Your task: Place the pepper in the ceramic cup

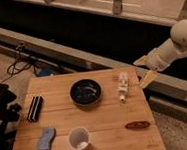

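The pepper point(137, 125) is a slim dark red chili lying flat near the table's front right edge. The ceramic cup point(79, 139) is small, white and round, standing upright near the front middle, well left of the pepper. My gripper point(146, 70) hangs off the white arm at the right, above the table's far right corner, away from both the pepper and the cup. It holds nothing that I can see.
A black bowl point(85, 91) sits at the table's centre back. A white bottle-like object point(123, 86) lies to its right. A black block point(34, 108) lies at the left, a blue sponge point(45, 139) at the front left. The wooden table point(106, 113) ends close by.
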